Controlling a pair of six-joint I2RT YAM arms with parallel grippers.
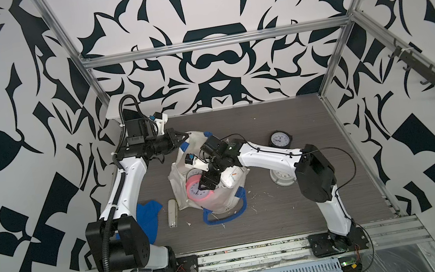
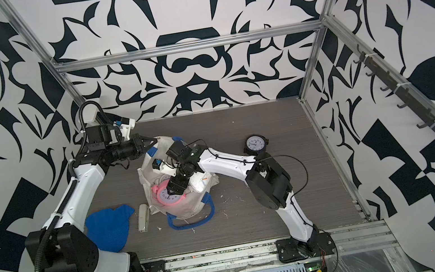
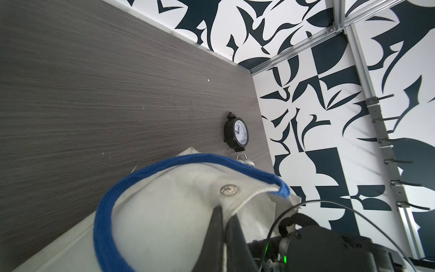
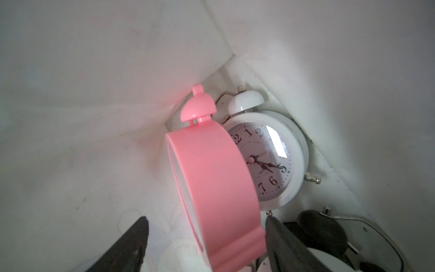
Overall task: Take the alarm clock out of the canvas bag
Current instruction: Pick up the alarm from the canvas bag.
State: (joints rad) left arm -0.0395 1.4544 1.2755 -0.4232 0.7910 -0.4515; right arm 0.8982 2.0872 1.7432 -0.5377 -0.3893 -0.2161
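Right wrist view: pink alarm clock (image 4: 211,179) stood on edge inside the canvas bag (image 4: 94,94), flat faces toward the jaws of the right gripper (image 4: 207,219), which straddled it spread wide, one jaw clear of it. Bag's far-left rim was pinched by the left gripper (image 3: 224,212), pressed together.

Inside the bag (image 1: 220,201) room is tight: the right claw (image 1: 203,187) straddles the pink clock (image 1: 194,198), jaws wide, with a white clock (image 4: 266,160) wedged just behind against the canvas. Stapler (image 1: 172,212) and blue cloth (image 1: 149,215) lie close by the bag, toward the tabletop (image 1: 237,121)'s left edge. The strip along its far edge is bare.
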